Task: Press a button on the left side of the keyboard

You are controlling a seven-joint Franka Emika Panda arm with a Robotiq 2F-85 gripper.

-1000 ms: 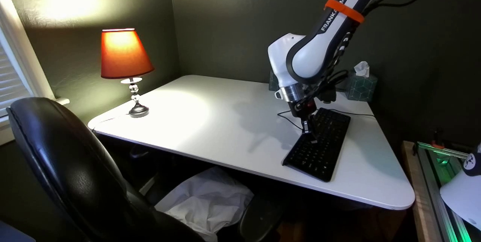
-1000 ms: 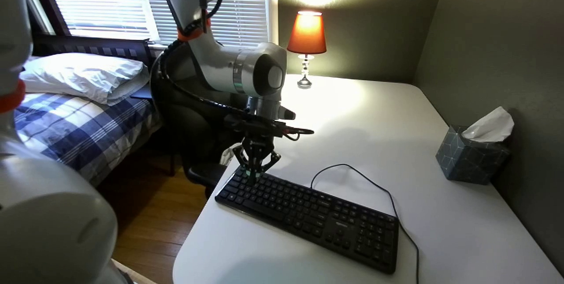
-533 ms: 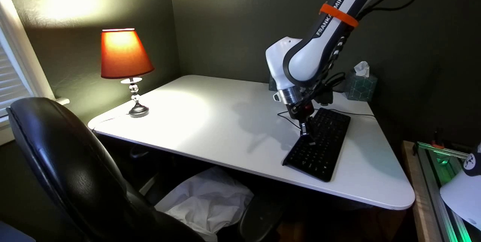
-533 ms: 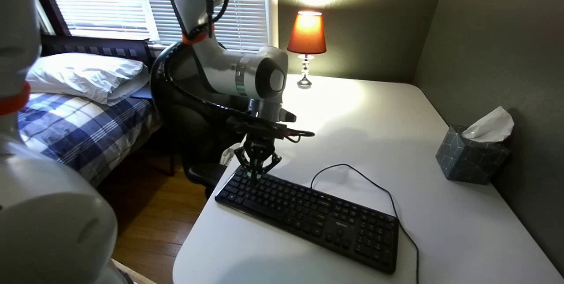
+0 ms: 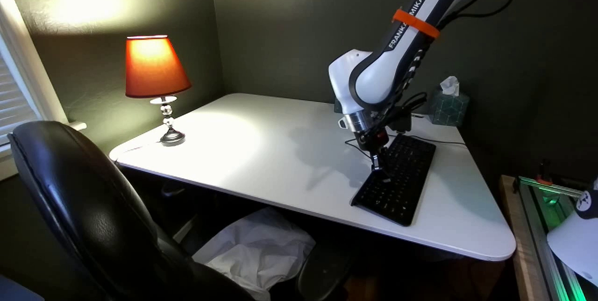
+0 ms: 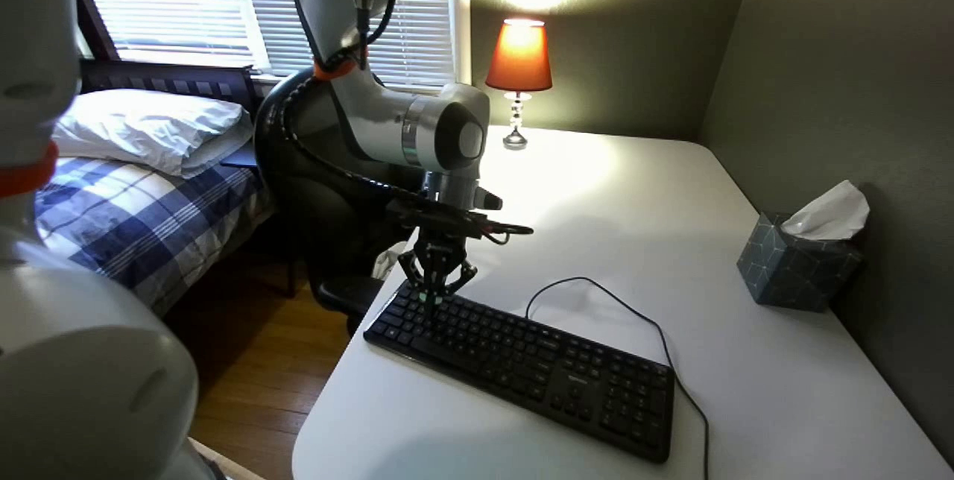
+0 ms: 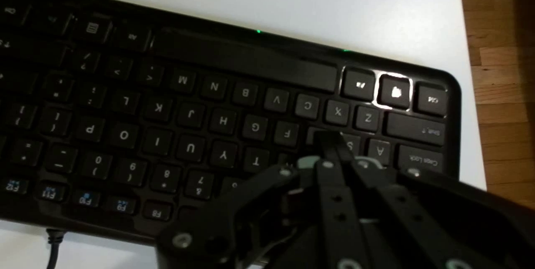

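Observation:
The black keyboard lies flat on the white desk, at an angle near its edge; it also shows in an exterior view. In the wrist view the keyboard appears upside down, its left end to the right. My gripper points down with its fingers together and nothing between them. In the wrist view the tips cover part of the D and S key area, on the keyboard's left half. The gripper also shows in both exterior views, low over the keys. I cannot tell whether the tips touch a key.
A thin cable runs from the keyboard's back edge across the desk. A tissue box stands by the wall. A lit lamp stands at the desk's far corner. A black chair is beside the desk.
The arm has come down slightly. The shut gripper has shifted a little left and down in an exterior view, staying over the keyboard's left half. The keyboard has not moved.

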